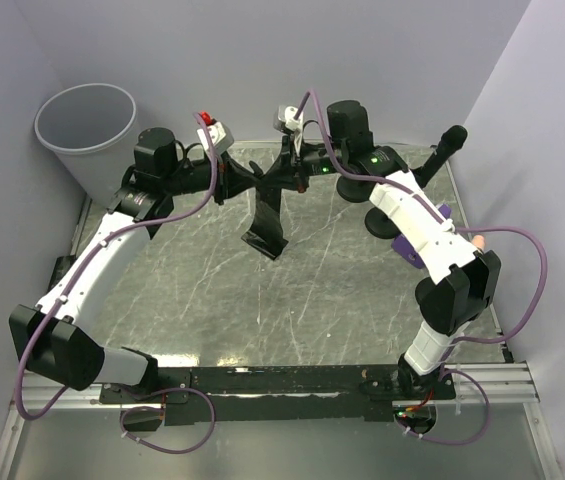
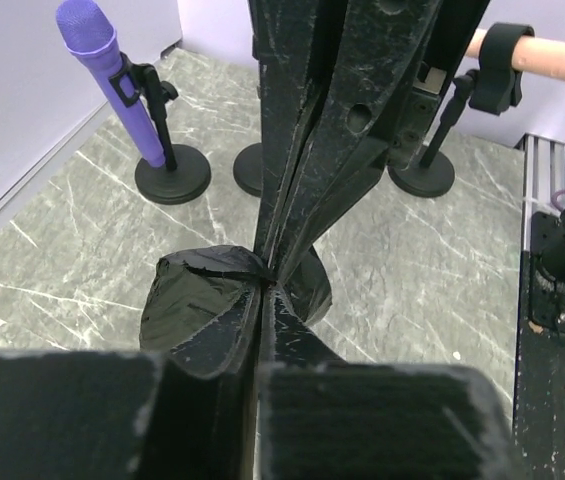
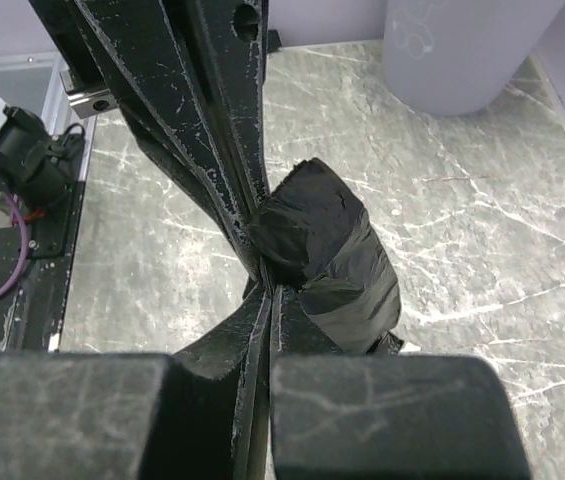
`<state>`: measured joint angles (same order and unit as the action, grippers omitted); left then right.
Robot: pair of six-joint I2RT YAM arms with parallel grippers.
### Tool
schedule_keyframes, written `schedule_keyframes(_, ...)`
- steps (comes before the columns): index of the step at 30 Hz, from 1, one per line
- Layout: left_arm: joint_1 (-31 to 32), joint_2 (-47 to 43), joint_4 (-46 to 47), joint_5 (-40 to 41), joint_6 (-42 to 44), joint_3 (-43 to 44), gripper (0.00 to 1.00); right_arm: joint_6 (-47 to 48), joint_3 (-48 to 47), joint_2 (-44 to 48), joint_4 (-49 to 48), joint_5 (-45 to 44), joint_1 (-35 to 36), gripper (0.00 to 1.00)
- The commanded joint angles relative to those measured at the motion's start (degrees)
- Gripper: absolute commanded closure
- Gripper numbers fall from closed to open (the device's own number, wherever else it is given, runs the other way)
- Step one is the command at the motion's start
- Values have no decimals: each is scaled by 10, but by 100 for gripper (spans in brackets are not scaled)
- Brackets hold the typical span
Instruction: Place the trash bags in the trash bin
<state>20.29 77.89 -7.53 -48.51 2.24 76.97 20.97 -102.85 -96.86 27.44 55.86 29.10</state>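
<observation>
We see 1 black trash bag [image 1: 267, 225] hanging just below 2 meeting grippers. The left gripper [image 1: 259, 180] and right gripper [image 1: 284, 176] each clamp its top. The grey trash bin [image 1: 90, 165] stands well left of the left gripper.

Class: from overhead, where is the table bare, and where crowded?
Bare: mid table, from the hanging trash bag to the near rail. Crowded: the far edge, where left gripper and right gripper meet, and far right, by the microphone stands.
</observation>
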Motion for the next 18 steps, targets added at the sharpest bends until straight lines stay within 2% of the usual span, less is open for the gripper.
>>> schedule_keyframes(1,-2,3,-8,-9,34,27,99,34,-17,28,22,12,5,99)
schedule_keyframes(3,-3,1,-7,-5,37,27,99,51,-17,35,44,10,4,97)
schedule_keyframes(8,-8,4,-20,-9,50,38,99,74,-44,39,98,47,-16,82)
schedule_keyframes(10,-8,8,-39,-13,67,49,99,29,-74,26,83,119,-50,79)
schedule_keyframes(13,-8,7,-62,-17,94,56,99,-117,-108,-2,-10,182,-93,76)
schedule_keyframes(18,-8,9,-83,-23,119,66,99,-207,-95,-19,-94,133,-92,75)
